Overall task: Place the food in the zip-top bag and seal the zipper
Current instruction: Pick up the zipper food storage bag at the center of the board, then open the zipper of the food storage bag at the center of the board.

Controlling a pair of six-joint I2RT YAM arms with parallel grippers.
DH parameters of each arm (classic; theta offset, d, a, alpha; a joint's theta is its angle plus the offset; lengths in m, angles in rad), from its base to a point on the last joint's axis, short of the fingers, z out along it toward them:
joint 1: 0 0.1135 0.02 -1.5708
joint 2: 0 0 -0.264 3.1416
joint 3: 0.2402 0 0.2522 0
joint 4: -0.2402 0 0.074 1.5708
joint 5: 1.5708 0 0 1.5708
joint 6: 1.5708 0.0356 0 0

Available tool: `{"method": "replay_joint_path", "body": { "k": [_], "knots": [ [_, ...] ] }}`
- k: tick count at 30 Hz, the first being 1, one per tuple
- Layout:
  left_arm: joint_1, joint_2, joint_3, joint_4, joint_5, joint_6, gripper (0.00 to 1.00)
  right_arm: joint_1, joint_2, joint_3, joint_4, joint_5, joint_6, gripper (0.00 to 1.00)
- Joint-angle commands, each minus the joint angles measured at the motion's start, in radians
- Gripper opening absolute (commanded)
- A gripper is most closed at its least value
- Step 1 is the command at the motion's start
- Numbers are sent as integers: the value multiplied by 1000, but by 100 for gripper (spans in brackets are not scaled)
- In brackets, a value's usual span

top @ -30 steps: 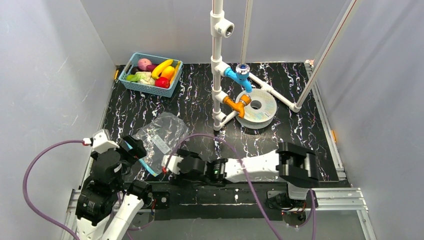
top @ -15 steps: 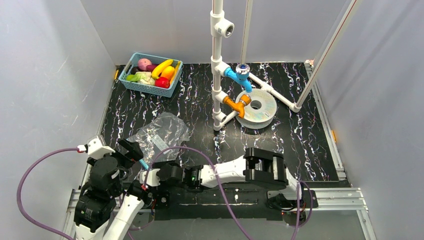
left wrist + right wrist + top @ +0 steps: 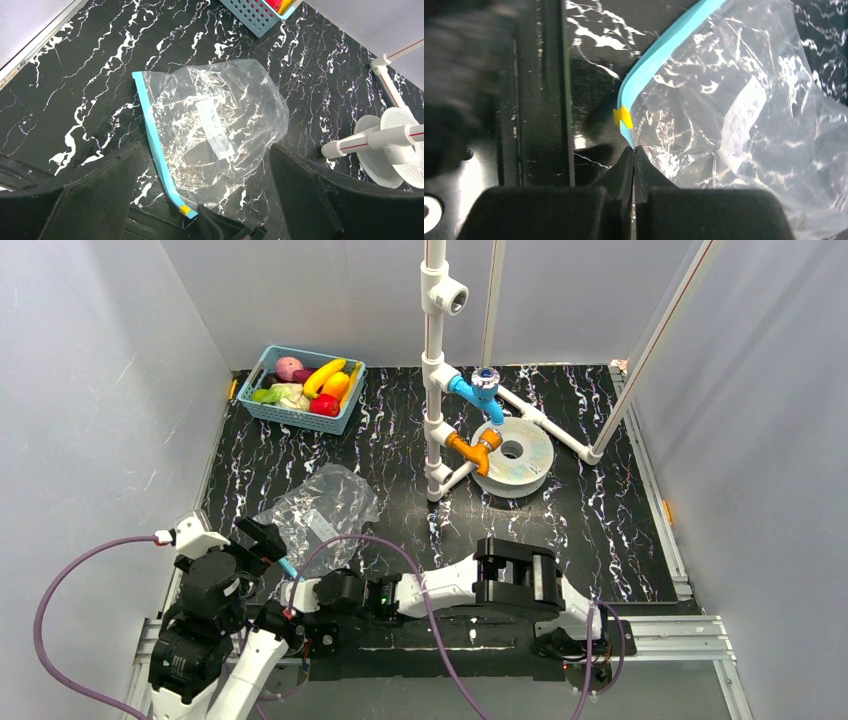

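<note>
- While my right claw (image 3: 633,152) sits at the near corner of the zip-top bag (image 3: 220,115), its jaws are pressed fully together. Their tips meet at the plastic just below the yellow slider (image 3: 622,116), and I cannot tell whether any film is caught between them.
- My left claw (image 3: 207,162) hangs above the bag, spread wide and holding nothing.
- The bag lies flat and looks empty on the black marbled table (image 3: 600,510), near and left. Its white label (image 3: 215,131) faces up, and the zipper (image 3: 152,135) runs along its near-left edge to my right claw.
- The food (image 3: 310,385) sits in the blue basket (image 3: 292,420) at the far left, well apart from the bag.
- I judge the step in hand to be securing the mouth corner so the bag can be opened. Nothing is packed or sealed yet.
- To do it well, I should test the pinch with a slow, small lift. If the corner does not rise, I should reopen and come in deeper.
- Thin film slips out of a shallow grip, so I want the stiffer teal band in my grip, not loose plastic.
- I should keep off the slider and set my left claw on the strip's far end before pulling, so the bag does not drag.
</note>
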State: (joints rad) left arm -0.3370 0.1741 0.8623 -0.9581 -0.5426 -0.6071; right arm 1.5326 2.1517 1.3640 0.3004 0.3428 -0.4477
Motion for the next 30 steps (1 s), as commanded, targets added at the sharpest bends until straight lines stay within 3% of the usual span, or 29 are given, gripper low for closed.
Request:
{"method": "replay_joint_path", "body": {
  "k": [1,6,11,14,17,21,24,26,30],
  "knots": [
    [-4,37,0,-6,-9,-1,100,-55,-146,-69,161,40,177,1],
    [-4,70,-6,24,52,33,99,-121,-342,-261,183,9,313,1],
    [-4,124,-21,116,231,97,100,-180,-512,-410,132,15,448,1],
    [-4,205,-37,161,340,61,100,-197,-611,-497,109,-18,560,1],
    [-4,294,-30,196,506,-44,93,-198,-665,-537,108,-15,621,1],
    [-4,311,-33,117,599,-315,83,-201,-696,-549,68,-29,663,1],
    [-4,232,-57,54,570,-472,79,-201,-698,-555,75,-26,672,1],
    [-4,163,-89,19,518,-578,72,-201,-702,-548,68,-32,669,1],
    [-4,58,-201,74,519,-708,61,-200,-717,-555,81,-50,672,1]
  ]
}}
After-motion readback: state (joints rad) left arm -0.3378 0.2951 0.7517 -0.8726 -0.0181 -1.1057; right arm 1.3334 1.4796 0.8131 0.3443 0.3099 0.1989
